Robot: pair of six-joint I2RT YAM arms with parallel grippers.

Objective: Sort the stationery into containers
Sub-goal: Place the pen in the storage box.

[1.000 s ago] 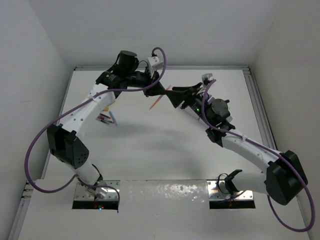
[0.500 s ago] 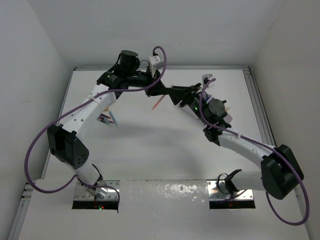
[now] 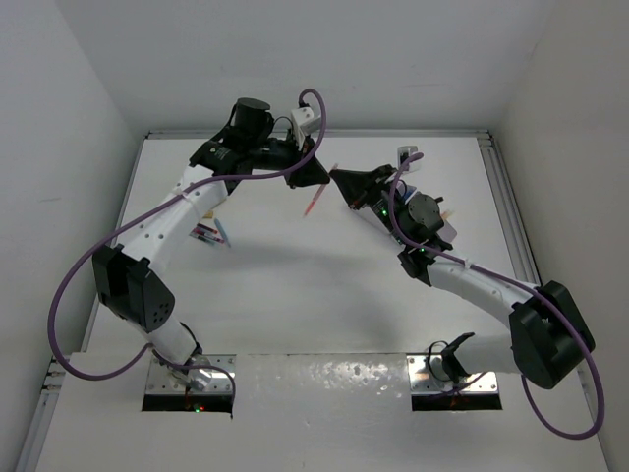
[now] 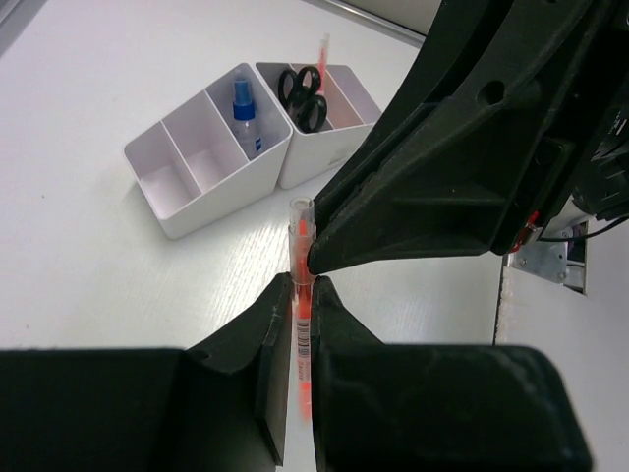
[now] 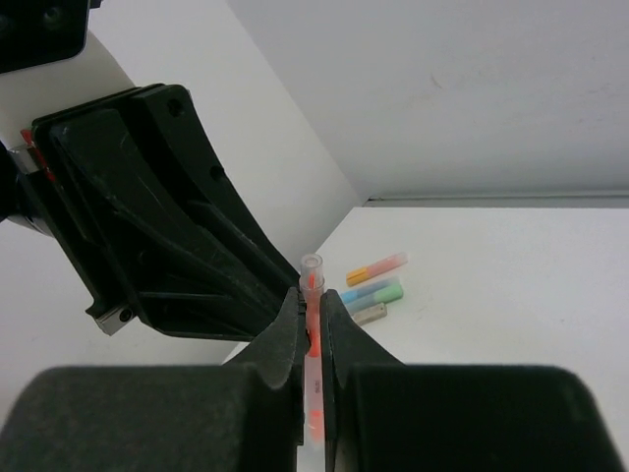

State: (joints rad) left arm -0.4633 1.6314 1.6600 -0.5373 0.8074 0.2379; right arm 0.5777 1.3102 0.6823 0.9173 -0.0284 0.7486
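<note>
Looks like the red pen (image 4: 300, 236) nudged slightly right since a second ago. Both the left gripper (image 4: 301, 285) and right gripper (image 5: 312, 300) are clamped on it, midair short of the organiser (image 4: 211, 202). Scissors (image 4: 303, 93) and a blue-capped bottle (image 4: 244, 113) sit inside it, and the right gripper's body hides the organiser's right end.

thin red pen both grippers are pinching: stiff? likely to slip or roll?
Probably stiff: the thin red pen looks straight between the left gripper and right gripper. Likely light, being so slim. Its smooth round barrel may swivel in the pinch, and would probably roll if dropped.
</note>
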